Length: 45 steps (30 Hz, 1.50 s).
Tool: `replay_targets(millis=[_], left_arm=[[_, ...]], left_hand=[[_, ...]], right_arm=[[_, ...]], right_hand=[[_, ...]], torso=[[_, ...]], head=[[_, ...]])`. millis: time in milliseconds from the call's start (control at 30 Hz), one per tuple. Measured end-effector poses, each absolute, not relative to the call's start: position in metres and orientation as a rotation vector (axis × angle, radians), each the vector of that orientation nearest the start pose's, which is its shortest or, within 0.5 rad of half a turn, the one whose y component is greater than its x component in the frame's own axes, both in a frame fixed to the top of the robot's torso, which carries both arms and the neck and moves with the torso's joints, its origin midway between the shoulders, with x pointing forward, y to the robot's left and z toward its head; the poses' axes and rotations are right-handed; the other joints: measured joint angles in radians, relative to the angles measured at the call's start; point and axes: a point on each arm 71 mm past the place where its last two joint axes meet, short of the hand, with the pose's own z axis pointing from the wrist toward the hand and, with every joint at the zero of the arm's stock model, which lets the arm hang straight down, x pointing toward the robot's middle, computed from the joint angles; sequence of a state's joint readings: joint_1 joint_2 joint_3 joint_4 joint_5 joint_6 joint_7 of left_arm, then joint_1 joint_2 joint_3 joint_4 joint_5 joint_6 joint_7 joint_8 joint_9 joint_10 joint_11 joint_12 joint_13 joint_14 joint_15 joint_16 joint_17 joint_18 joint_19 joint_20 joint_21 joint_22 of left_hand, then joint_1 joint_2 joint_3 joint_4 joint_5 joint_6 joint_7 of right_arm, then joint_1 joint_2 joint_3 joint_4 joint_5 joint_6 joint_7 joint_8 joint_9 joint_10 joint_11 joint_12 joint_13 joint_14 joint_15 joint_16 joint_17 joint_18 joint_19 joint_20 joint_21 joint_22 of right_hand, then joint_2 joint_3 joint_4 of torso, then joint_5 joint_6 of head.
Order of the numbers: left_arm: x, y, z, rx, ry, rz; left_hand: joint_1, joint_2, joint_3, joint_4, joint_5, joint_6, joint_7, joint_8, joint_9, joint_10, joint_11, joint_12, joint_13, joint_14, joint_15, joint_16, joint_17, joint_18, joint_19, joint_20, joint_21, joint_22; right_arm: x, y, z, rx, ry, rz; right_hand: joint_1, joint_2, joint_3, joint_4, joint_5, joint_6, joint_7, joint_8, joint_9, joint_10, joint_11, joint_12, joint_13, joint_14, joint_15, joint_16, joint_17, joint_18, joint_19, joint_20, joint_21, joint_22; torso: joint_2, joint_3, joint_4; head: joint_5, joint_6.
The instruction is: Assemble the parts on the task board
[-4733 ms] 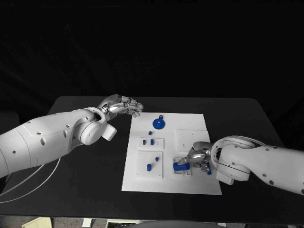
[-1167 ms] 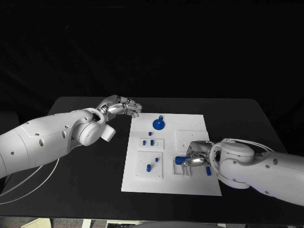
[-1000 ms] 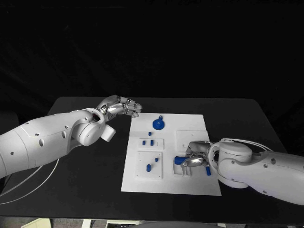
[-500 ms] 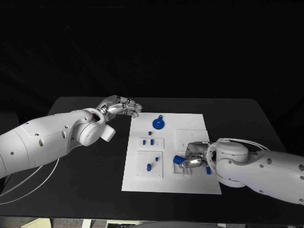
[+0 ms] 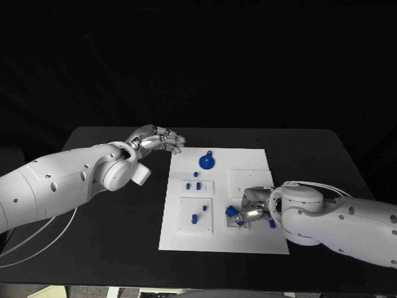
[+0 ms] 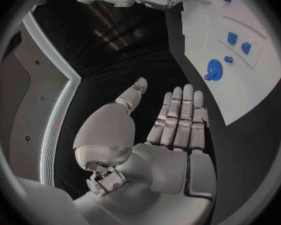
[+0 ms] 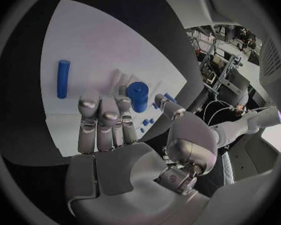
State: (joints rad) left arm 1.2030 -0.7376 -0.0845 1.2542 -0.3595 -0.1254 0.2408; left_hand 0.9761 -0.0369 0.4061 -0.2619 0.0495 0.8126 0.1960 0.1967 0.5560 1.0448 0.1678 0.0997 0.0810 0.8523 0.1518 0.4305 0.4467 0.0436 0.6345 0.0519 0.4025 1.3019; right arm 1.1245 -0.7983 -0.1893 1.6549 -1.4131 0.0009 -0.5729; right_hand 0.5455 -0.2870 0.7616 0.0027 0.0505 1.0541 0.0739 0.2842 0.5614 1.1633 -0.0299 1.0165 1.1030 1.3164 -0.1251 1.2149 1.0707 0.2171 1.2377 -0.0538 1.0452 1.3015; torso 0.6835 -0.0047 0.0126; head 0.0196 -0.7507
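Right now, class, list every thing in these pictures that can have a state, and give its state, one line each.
Left hand: holds nothing, fingers straight and apart, off the board's far left corner.
Right hand: over the board's near right part, fingers by the blue cylinder; grip unclear.
Blue cylinder: tipped at a slant over the white tray.
Blue rod: lying flat.
Round blue part: lying flat.
Task board: flat on the table.

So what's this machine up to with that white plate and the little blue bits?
It is putting small blue pieces together on a white board on a black table. The right robot hand is down over the board's near right part, fingers beside a short blue cylinder; I can't tell if it grips it. A blue rod lies loose nearby. The left robot hand hovers off the board's far left corner, holding nothing. A round blue piece sits farther back.
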Motion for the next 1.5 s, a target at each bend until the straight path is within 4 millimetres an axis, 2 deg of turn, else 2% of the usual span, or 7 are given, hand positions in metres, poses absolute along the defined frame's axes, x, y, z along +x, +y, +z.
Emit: replay_targets(millis=[433, 633, 867, 1000, 1167, 1333, 1500], left_arm=[[0.5245, 0.2236, -0.2159, -0.791, 1.734, -1.317], [0.5245, 0.2237, -0.216, -0.792, 1.735, -1.316], [0.5245, 0.2239, -0.2161, -0.792, 1.735, -1.316], [0.5244, 0.2238, -0.2161, -0.793, 1.736, -1.316], [0.5244, 0.2238, -0.2161, -0.793, 1.736, -1.316], [0.5244, 0.2238, -0.2162, -0.793, 1.737, -1.315], [0.5245, 0.2242, -0.2163, -0.794, 1.737, -1.314]], left_hand=[[0.0, 0.0, 0.003, 0.003, 0.0, 0.0, 0.0, 0.0, 0.0, 0.0, 0.0, 0.0, 0.0, 0.0, 0.0, -0.004, 0.001, 0.0, 0.0, 0.0, 0.0, 0.001], [0.0, 0.0, 0.003, 0.003, 0.0, 0.0, 0.0, 0.0, 0.0, 0.0, 0.0, 0.0, -0.001, 0.0, 0.0, -0.004, 0.002, 0.0, 0.0, 0.0, 0.0, 0.001], [0.0, 0.0, 0.003, 0.003, 0.0, -0.003, -0.003, 0.0, 0.0, 0.0, 0.0, 0.0, -0.001, 0.0, 0.0, -0.004, 0.002, 0.0, 0.0, 0.0, 0.0, 0.001], [0.0, 0.0, 0.003, 0.003, 0.0, -0.003, -0.003, 0.0, 0.0, 0.0, 0.0, 0.0, -0.001, 0.0, 0.0, -0.004, 0.002, 0.0, 0.0, 0.0, 0.0, 0.002], [0.0, 0.0, 0.003, 0.003, 0.0, -0.002, -0.002, 0.0, -0.001, 0.0, 0.0, 0.0, -0.001, 0.0, 0.0, -0.004, 0.003, -0.001, 0.0, 0.0, 0.0, 0.002], [0.0, 0.0, 0.003, 0.003, 0.0, -0.002, -0.002, 0.0, -0.001, 0.0, 0.0, 0.0, -0.001, 0.0, 0.0, -0.004, 0.003, -0.001, 0.0, 0.0, 0.0, 0.002], [0.0, 0.0, 0.003, 0.003, 0.0, -0.002, -0.002, 0.0, -0.001, 0.0, 0.0, 0.0, -0.002, 0.0, 0.0, -0.004, 0.003, -0.001, 0.0, 0.0, -0.004, 0.002]], right_arm=[[0.4088, -0.1675, -0.2847, -0.163, 2.258, 0.311], [0.4081, -0.1685, -0.2835, -0.155, 2.249, 0.326], [0.4075, -0.1674, -0.283, -0.159, 2.246, 0.341], [0.4072, -0.1656, -0.2823, -0.162, 2.243, 0.353], [0.4069, -0.1643, -0.2825, -0.164, 2.243, 0.364], [0.4065, -0.1634, -0.2825, -0.162, 2.246, 0.385], [0.4062, -0.1644, -0.2825, -0.161, 2.248, 0.404]], right_hand=[[0.028, 0.02, -0.067, 0.02, 0.0, 0.0, 0.0, 0.0, 0.004, 0.0, 0.0, 0.0, 0.001, -0.004, -0.003, 0.0, 0.005, 0.0, -0.009, -0.009, 0.0, 0.0], [0.114, 0.155, 0.072, 0.05, 0.0, 0.008, -0.005, 0.005, 0.003, 0.004, -0.004, 0.0, 0.001, -0.002, -0.009, 0.0, 0.009, 0.0, -0.01, -0.009, 0.0, 0.001], [0.074, 0.212, 0.181, 0.023, -0.007, 0.021, -0.018, 0.017, -0.004, 0.011, -0.011, 0.0, 0.002, -0.004, -0.011, 0.0, 0.014, -0.002, -0.015, -0.01, 0.015, 0.007], [0.075, 0.272, 0.274, -0.057, 0.007, 0.039, -0.018, 0.017, -0.012, 0.015, -0.008, 0.0, 0.003, -0.004, -0.011, 0.0, 0.014, -0.001, -0.009, -0.005, 0.016, 0.007], [0.042, 0.25, 0.283, -0.066, 0.004, 0.041, -0.016, 0.017, -0.016, 0.018, -0.011, -0.004, 0.003, -0.004, -0.011, 0.0, 0.014, 0.0, -0.007, -0.003, 0.016, 0.007], [-0.057, 0.151, 0.153, -0.056, 0.0, 0.045, -0.013, 0.017, -0.017, 0.022, -0.008, -0.004, 0.005, -0.002, -0.012, 0.0, 0.014, 0.008, 0.002, 0.006, 0.021, 0.007], [-0.042, 0.081, 0.079, -0.05, 0.0, 0.045, -0.013, 0.017, -0.017, 0.022, -0.008, -0.01, 0.008, 0.0, -0.014, 0.0, 0.014, 0.009, 0.002, 0.006, 0.021, 0.001]], torso=[[0.0, 0.0006, -0.0004], [0.0, 0.0006, -0.0005], [0.0, 0.0007, -0.0006], [0.0, 0.0006, -0.0009], [0.0, 0.0006, -0.0008], [0.0, 0.0, -0.0006], [0.0, 0.0, -0.0004]], head=[[0.002, 0.001], [0.002, 0.001], [0.001, 0.001], [0.0, 0.001], [-0.001, 0.0], [-0.002, 0.001], [-0.002, 0.002]])
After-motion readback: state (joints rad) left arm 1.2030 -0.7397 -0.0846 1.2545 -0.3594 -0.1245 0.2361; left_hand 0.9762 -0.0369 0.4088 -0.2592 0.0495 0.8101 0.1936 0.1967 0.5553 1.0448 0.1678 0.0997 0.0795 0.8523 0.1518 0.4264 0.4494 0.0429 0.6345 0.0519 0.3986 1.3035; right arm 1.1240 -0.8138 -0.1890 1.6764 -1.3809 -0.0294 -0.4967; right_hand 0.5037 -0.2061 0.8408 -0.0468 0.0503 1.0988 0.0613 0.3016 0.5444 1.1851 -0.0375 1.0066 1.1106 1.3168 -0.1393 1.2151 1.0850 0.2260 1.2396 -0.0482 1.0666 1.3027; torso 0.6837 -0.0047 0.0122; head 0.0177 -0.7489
